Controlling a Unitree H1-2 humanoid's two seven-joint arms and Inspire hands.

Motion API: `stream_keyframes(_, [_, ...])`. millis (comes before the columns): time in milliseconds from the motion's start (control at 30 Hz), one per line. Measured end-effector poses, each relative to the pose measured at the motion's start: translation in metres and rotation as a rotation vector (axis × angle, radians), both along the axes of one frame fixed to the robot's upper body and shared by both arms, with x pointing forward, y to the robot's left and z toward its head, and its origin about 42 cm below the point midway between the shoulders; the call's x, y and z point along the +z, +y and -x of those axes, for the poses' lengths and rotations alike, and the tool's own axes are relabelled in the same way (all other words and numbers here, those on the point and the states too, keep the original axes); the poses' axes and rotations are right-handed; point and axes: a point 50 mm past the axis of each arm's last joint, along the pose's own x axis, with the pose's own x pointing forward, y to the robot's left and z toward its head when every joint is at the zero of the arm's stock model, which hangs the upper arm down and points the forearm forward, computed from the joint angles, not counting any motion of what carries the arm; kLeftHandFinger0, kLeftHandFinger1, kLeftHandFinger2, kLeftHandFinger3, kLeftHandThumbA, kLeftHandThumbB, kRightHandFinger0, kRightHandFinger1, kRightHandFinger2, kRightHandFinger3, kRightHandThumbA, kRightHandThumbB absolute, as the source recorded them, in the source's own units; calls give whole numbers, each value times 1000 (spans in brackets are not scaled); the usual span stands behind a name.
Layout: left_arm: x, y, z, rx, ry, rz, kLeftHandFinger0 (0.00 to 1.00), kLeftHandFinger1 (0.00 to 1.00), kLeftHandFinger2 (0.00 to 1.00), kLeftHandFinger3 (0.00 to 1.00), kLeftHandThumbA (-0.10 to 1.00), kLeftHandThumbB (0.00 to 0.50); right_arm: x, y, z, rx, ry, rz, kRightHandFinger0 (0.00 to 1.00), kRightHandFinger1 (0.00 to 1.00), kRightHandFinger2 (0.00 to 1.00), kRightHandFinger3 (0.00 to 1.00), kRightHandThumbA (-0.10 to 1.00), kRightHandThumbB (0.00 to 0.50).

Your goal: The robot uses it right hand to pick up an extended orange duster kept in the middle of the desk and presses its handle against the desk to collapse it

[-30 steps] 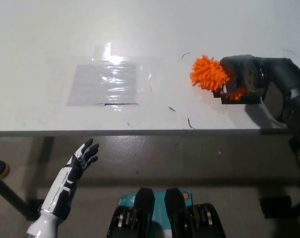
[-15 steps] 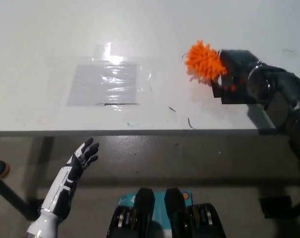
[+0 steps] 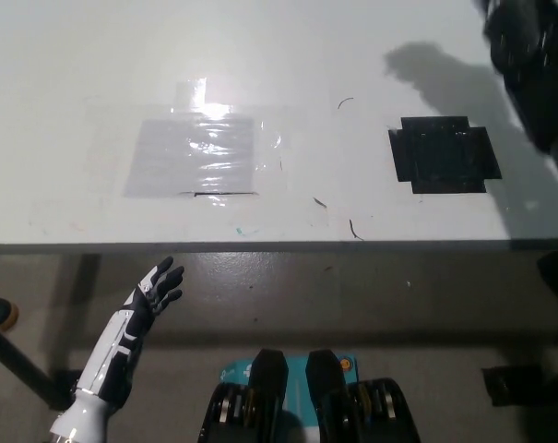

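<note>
While the white left hand hangs low in front of the desk edge, fingers spread and holding nothing, all the work belongs to the other side. On the desk, a smooth, pale, matte slab with a few dark scuffs and hairline marks, lies a rectangular patch of clear glossy film, wrinkled and catching the light, taped down flat. To its right sits a black cross-shaped tape patch, dull and flat against the surface, with nothing on it. Farther off, at the upper right corner, only part of the black right arm shows, blurred and cut off by the frame; it casts a soft grey shadow on the tabletop beyond the black patch. The right hand itself lies outside the picture, so whether it grips anything cannot be told, and the orange duster is nowhere in view. Judging from that, the pick-up looks done and the duster is probably raised out of frame. Next would be bringing the handle down upright, square to the desk, and pressing steadily so it telescopes shut without slipping sideways.
</note>
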Motion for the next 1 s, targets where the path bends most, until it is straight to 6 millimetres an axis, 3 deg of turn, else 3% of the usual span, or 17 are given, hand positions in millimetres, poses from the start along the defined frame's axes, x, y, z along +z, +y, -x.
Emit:
stream_keyframes(33, [0,0,0,0,0,0,1000,1000,1000,1000,1000,132,9,3,2,7,-36,-21,48,39,560,549,-100,142])
stream_keyframes(67, [0,0,0,1,0,0,1000,1000,1000,1000,1000,129,17,4,3,9,-70,-44,10,27,537,538,-100,141])
stream_keyframes(100, [0,0,0,1,0,0,1000,1000,1000,1000,1000,135,20,5,4,13,-85,-63,315,6,414,453,-100,158])
stream_keyframes(133, [0,1,0,3,1,0,1000,1000,1000,1000,1000,131,22,7,5,19,-106,-103,3,0,342,399,-100,146])
stream_keyframes(367, [-1,0,2,4,4,3,1000,1000,1000,1000,1000,124,8,24,8,59,-146,-337,0,0,333,402,-100,138])
stream_keyframes(567, [-3,1,4,6,6,4,1000,1000,1000,1000,1000,135,-35,38,10,64,-78,-535,0,0,314,389,-100,135])
stream_keyframes(700, [-4,-1,5,8,8,10,1000,1000,1000,1000,1000,146,-67,41,12,44,-20,-637,0,53,388,410,-100,116])
stream_keyframes(767, [-4,-1,5,8,8,11,1000,1000,1000,1000,1000,153,-74,41,13,35,-12,-663,0,89,427,480,-100,108])
stream_keyframes(1000, [-4,0,5,12,8,12,1000,1000,1000,1000,1000,142,-81,39,15,-2,-21,-742,0,69,399,476,-100,81])
